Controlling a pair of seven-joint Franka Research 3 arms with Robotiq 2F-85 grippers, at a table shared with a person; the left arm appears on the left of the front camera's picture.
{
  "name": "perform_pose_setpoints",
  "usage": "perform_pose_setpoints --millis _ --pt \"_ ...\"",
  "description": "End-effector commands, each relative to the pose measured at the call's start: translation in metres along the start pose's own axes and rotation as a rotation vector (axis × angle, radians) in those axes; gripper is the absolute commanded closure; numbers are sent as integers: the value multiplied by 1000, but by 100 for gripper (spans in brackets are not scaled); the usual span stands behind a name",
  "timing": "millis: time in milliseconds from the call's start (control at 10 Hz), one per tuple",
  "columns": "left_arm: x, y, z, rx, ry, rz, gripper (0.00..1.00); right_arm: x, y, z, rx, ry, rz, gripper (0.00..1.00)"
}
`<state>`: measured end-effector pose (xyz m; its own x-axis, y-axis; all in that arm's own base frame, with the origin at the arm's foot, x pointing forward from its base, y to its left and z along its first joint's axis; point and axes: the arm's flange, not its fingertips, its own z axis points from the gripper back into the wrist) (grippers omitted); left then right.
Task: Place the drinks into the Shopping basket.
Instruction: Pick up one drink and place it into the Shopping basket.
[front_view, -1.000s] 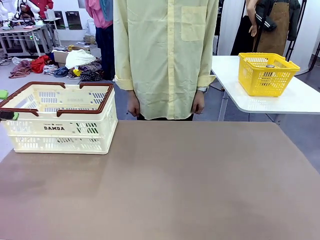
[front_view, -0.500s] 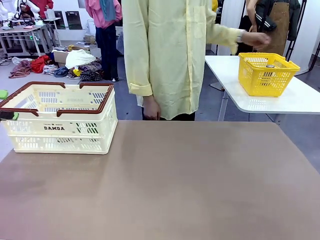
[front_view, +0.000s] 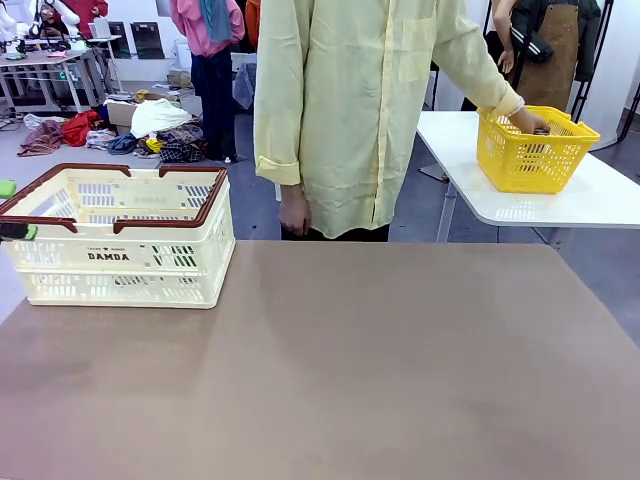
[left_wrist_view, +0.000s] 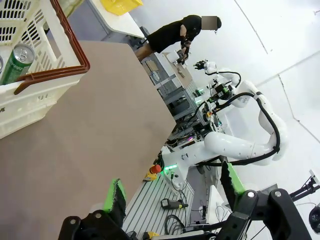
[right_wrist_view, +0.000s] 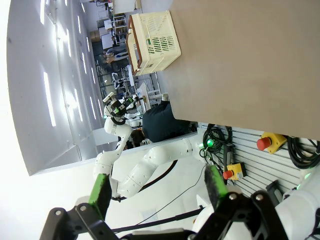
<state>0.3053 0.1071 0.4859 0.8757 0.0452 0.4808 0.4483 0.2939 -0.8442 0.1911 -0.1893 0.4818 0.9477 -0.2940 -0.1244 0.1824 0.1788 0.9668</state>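
Drink can (left_wrist_view: 15, 62), green, sits inside the Shopping basket (front_view: 190, 275).
Left tool (left_wrist_view: 171, 182) and right tool (right_wrist_view: 157, 177) gape wide, holding nothing. Well right of that basket, a person's hand (front_view: 527, 120) reaches into a yellow basket (front_view: 535, 160); a slim can handed over could slip if a tool closes off-centre.

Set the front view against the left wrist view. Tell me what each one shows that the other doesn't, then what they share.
Front view: a person in a pale yellow shirt with one hand in the yellow basket on the white side table, and the DAMDA print on the Shopping basket. Left wrist view: a green can inside that basket, and the left gripper, open and empty. Shared: the Shopping basket, the brown table, the yellow basket.
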Motion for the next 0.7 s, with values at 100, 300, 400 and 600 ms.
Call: perform_pose_setpoints --millis 100,300,400,600 --pt "0 -1 -1 -18 -15 -11 0 0 3 1 14 -1 8 0" --pt "0 -1 -1 -18 -15 -11 0 0 3 1 14 -1 8 0" --pt "0 -1 -1 -18 -15 -11 0 0 3 1 14 -1 8 0" --pt "0 -1 -1 -18 -15 -11 0 0 3 1 14 -1 8 0"
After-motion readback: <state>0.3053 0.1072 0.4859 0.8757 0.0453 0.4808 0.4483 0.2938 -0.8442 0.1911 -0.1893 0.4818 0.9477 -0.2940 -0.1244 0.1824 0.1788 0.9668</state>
